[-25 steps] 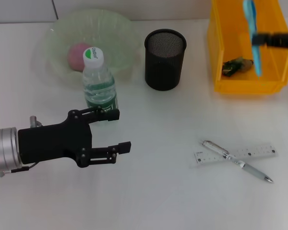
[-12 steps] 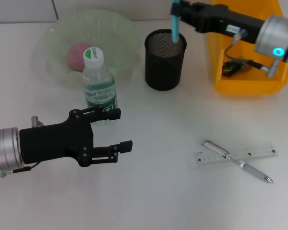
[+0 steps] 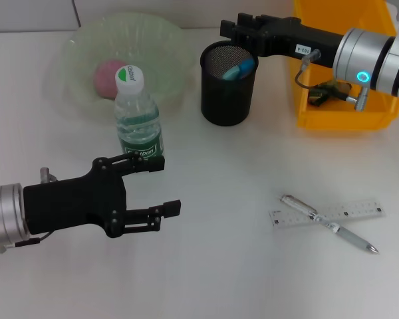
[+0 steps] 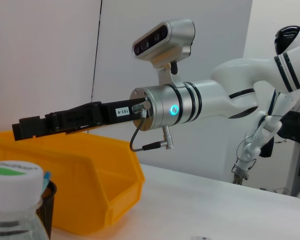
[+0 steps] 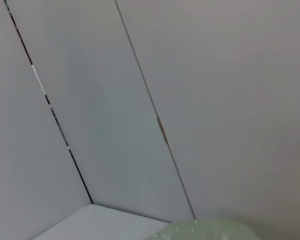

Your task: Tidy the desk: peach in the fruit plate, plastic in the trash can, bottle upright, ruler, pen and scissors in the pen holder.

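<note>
Head view first: we find the right gripper (image 3: 234,28) reaching in from the far right, its black fingers poised directly above the rim of the black mesh cylindrical pen holder (image 3: 228,93). We cannot tell from this angle how far apart those fingers stand; nothing hangs from them. Blue-handled scissors (image 3: 238,69) sit inside the pen holder, blue handles just showing at the rim. Beside the holder, toward the robot's right, stands the yellow plastic bin (image 3: 304,80), with a dark crumpled piece of plastic (image 3: 327,91) lying in it, partly hidden by the arm's cable.

The left gripper (image 3: 153,185) hovers low over the white desk (image 3: 213,266) on the near left, its two black fingers spread wide and holding nothing. Its upper fingertip lies just in front of the base of the clear plastic water bottle (image 3: 137,115) with white and green cap, which stands upright. Whether they touch we cannot confirm.

Behind the bottle sits the pale green translucent fruit plate (image 3: 80,46), with the pink peach (image 3: 107,76) resting in it.

Well apart, on the near right of the desk, the clear plastic ruler (image 3: 354,211) lies flat with the silver pen (image 3: 299,205) crossed over it.

Left wrist view shows the right gripper (image 4: 27,128) above the bin (image 4: 110,185).
</note>
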`<state>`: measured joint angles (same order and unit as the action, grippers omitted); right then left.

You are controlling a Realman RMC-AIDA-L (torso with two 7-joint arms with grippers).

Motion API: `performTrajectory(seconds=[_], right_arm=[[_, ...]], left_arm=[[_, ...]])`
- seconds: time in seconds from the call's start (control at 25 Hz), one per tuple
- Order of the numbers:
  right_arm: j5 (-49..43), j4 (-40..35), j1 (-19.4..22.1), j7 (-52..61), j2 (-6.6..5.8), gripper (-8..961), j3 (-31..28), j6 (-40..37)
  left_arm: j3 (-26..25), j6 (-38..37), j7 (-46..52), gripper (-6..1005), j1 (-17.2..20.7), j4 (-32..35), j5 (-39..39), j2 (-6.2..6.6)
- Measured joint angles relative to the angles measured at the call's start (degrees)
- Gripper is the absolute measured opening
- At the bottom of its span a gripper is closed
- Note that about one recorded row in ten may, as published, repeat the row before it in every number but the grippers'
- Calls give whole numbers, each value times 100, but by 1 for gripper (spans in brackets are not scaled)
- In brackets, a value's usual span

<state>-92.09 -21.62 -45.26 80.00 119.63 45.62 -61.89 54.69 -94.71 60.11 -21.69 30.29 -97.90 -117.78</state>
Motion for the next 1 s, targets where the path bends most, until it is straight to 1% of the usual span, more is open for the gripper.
performTrajectory(seconds=[0.16, 0.2, 0.28, 0.32, 0.4, 0.52, 0.6, 0.64, 0.68, 0.72, 0.76, 0.84, 0.88, 0.92, 1.0], right_arm=[[3, -65, 133, 10, -16, 411, -40, -263], [2, -323, 298, 79, -43, 441, -45, -708], [-153, -929, 541, 440, -99, 502, 80, -1256], [-153, -929, 541, 440, -99, 532, 80, -1256], [-552, -1710, 773, 1097, -216, 593, 309, -1786], [-1370, -3046, 1043, 1967, -440, 592, 591, -2723], [-1955, -3777, 1091, 2227, -532, 592, 624, -3468], [-2301, -4092, 1084, 2274, -548, 591, 617, -3828], [-2873, -4588, 1054, 2307, -523, 591, 630, -4322], [-3167, -4835, 1033, 2313, -482, 591, 670, -4511], [-3167, -4835, 1033, 2313, -482, 591, 670, -4511], [-3670, -5145, 983, 2313, -384, 590, 835, -4736], [-4107, -5315, 888, 2325, -277, 590, 1144, -4866], [-4107, -5315, 888, 2325, -277, 590, 1144, -4866], [-4502, -5330, 782, 2355, -182, 589, 1471, -4880]], left_arm=[[-7, -89, 1, 813, 28, 8, 3, 0], [-12, -116, 1, 813, 37, 9, 7, 5], [-12, -122, 2, 813, 43, 10, 8, 12], [-12, -122, 2, 813, 43, 10, 8, 12], [7, -129, 23, 813, 43, 11, 0, 17], [32, -144, 83, 813, 44, 10, -19, 35], [35, -152, 92, 812, 54, 7, -24, 42], [35, -152, 92, 812, 62, 2, -26, 45], [37, -146, 92, 812, 70, -10, -28, 48], [37, -146, 92, 812, 70, -10, -28, 48], [37, -145, 92, 812, 71, -17, -28, 50], [39, -145, 97, 813, 71, -24, -30, 51], [40, -148, 138, 813, 70, -24, -31, 51], [40, -148, 138, 813, 70, -24, -31, 51], [44, -137, 210, 812, 58, -20, -61, 52]])
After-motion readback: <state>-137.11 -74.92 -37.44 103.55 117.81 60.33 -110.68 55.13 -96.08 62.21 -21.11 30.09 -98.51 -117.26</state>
